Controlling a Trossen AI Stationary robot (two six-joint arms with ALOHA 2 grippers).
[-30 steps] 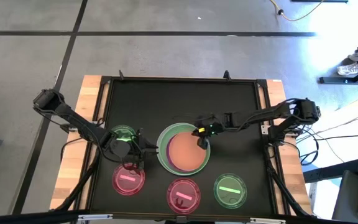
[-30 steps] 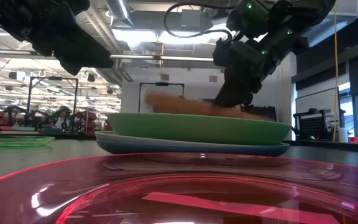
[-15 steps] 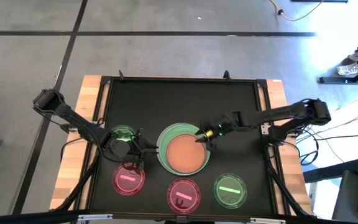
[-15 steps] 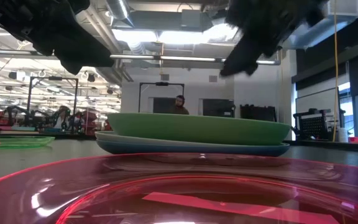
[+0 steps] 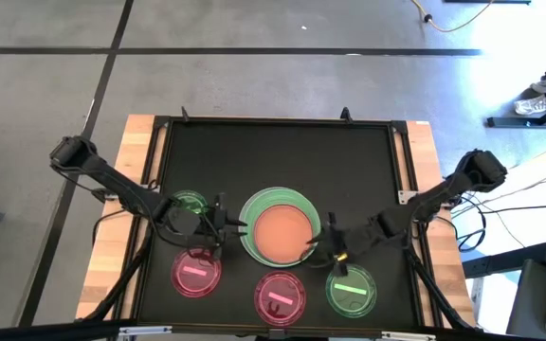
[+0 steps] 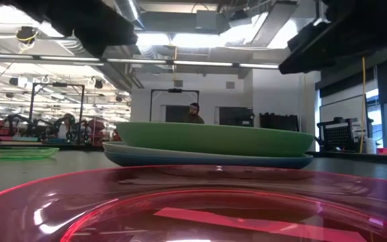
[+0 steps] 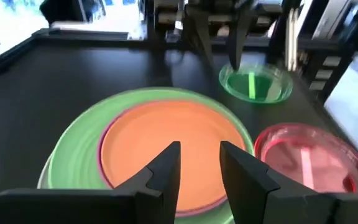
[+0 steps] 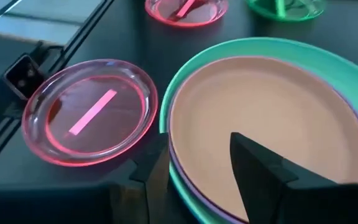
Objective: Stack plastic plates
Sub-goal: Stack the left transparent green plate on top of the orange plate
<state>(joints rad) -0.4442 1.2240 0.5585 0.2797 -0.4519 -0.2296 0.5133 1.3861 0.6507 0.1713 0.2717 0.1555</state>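
The stack of plastic plates (image 5: pixel 280 235) stands mid-table. The orange plate (image 7: pixel 166 146) lies on top, with a thin purple rim (image 8: pixel 178 169) and the green plate (image 6: pixel 213 138) under it, then a white and a blue plate (image 6: pixel 207 162) on the mat. My left gripper (image 5: pixel 226 224) hovers open at the stack's left edge. My right gripper (image 5: pixel 330 248) hovers open at its near right edge, nothing between the fingers. Small translucent plates lie flat around: green (image 5: pixel 190 204), pink (image 5: pixel 196 273), pink (image 5: pixel 279 296), green (image 5: pixel 352 289).
A raised black frame (image 5: pixel 273 121) borders the dark mat, with wooden table edges (image 5: pixel 112 237) outside it. The far third of the mat holds nothing. A person sits in the room behind the table (image 6: pixel 193 114).
My right gripper has let go of the orange plate, which was tilted above the stack and now lies flat on it. The gripper has drawn back toward the table's right and near edge. My left gripper has edged toward the stack.
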